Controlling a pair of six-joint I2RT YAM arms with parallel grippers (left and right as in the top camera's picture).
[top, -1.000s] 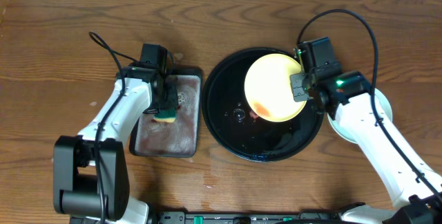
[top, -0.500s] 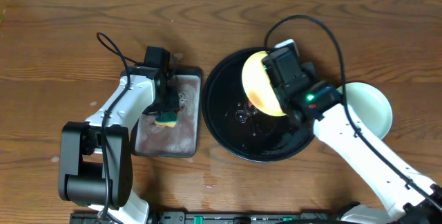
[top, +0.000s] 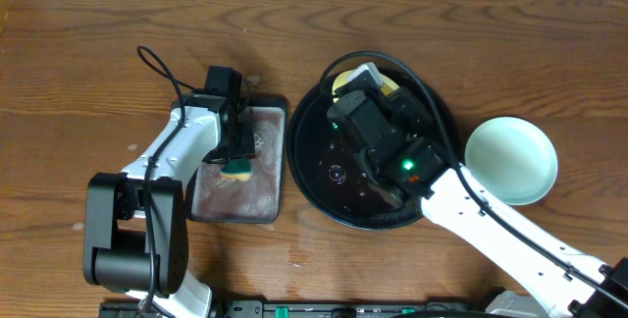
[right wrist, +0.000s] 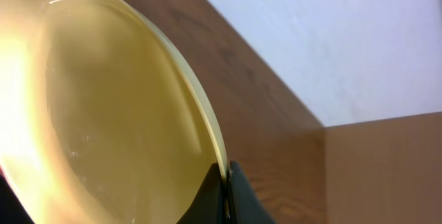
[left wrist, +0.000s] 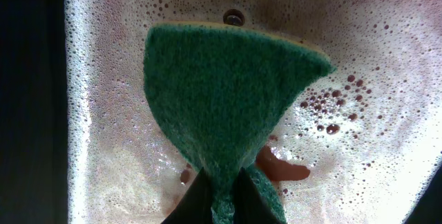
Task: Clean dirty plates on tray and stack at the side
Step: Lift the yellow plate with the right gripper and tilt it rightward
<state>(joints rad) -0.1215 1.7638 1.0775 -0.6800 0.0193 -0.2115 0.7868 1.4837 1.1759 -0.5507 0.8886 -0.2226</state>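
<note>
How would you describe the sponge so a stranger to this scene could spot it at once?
Find the wooden table, then the rectangular grey tray of soapy water left of the round black tray. Over it, the left end effector pinches the sponge. It alone is green on one face, yellow on the other.

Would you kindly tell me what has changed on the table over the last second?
The right gripper, shut on the rim of the yellow plate, swung left over the black tray and tipped the plate steeply on edge; the wrist now hides most of it from above. That uncovered the mint plate beside the tray. The left gripper stayed shut on the green sponge over the soapy grey tray.
</note>
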